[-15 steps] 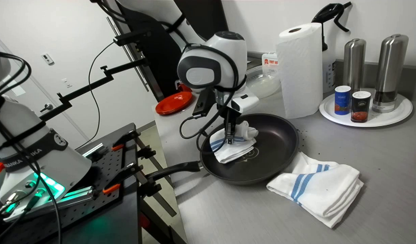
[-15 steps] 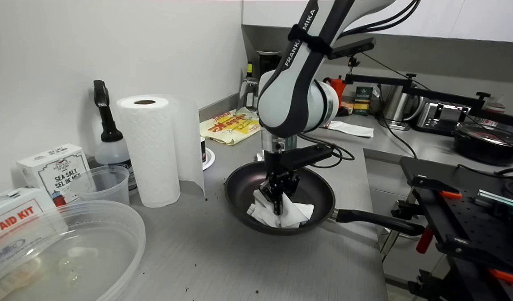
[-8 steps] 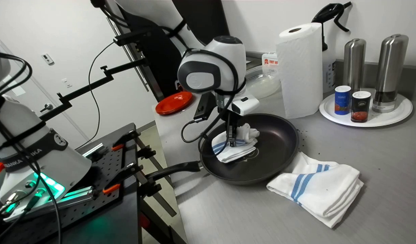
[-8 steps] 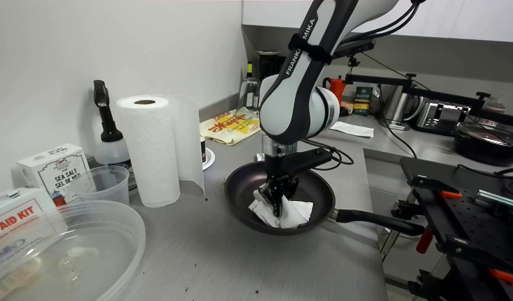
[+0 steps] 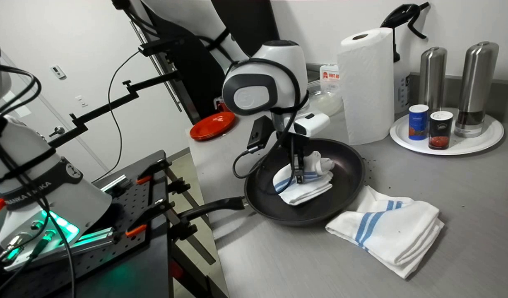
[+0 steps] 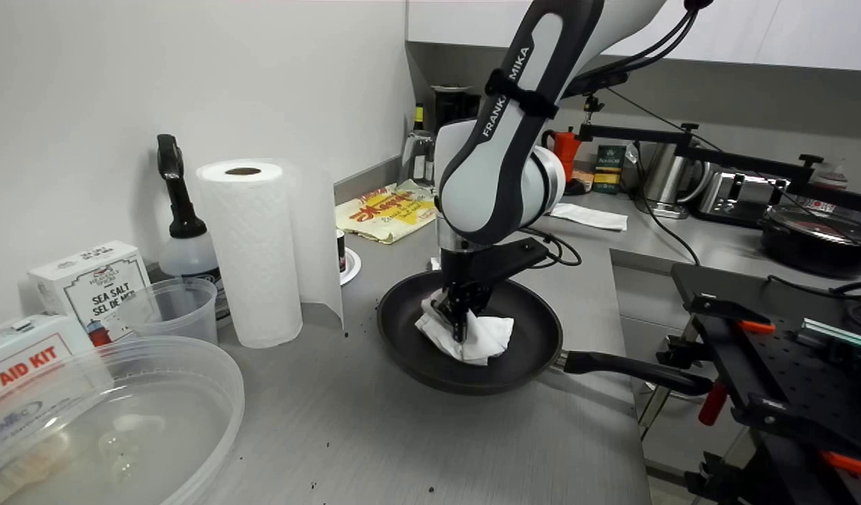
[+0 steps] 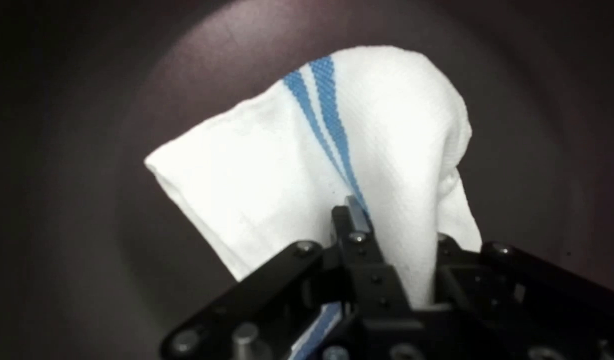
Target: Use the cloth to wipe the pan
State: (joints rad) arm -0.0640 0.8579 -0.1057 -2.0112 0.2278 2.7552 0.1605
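Note:
The dark round pan (image 5: 349,178) sits on the grey counter; it also shows in an exterior view (image 6: 532,330) with its black handle pointing right. A white cloth with blue stripes (image 5: 307,193) lies bunched on the pan's inside floor. My gripper (image 5: 299,181) points down into the pan, shut on the cloth. In the wrist view the cloth (image 7: 256,185) is folded up between the fingers (image 7: 394,225) and spreads over the pan's floor. The cloth hides the tip of the right finger. The cloth shows below the fingers in an exterior view (image 6: 490,340).
A second folded striped cloth (image 5: 390,236) lies against the pan's near side. A paper towel roll (image 5: 367,91) stands behind the pan. A white plate (image 5: 477,145) holds shakers and tall mills. Red plates (image 5: 212,125) and a clear plastic tub (image 6: 212,449) are also on the counter.
My gripper and the held cloth have slid across the pan's floor, rightward in an exterior view, a little left and farther from the camera in an exterior view. The pan has not moved.

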